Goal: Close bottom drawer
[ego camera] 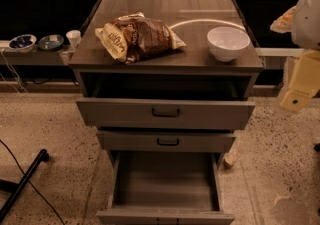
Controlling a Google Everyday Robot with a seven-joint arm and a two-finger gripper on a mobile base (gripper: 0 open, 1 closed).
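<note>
The tool (299, 89) hangs at the right edge, apart from the cabinet (200, 58), touching nothing; it is fully open. The bottom drawer (165, 216) stands pulled far out, with speckled floor (280, 164) on either side.

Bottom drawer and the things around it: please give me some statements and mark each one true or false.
1. The bottom drawer is pulled far out. True.
2. A white bowl sits inside the bottom drawer. False: the bowl stands on the cabinet top.
3. The gripper touches the bottom drawer's handle. False: it hangs at the right edge of the view, apart from the cabinet.
4. A snack bag lies on the cabinet top, to the left of the bowl. True.
</note>
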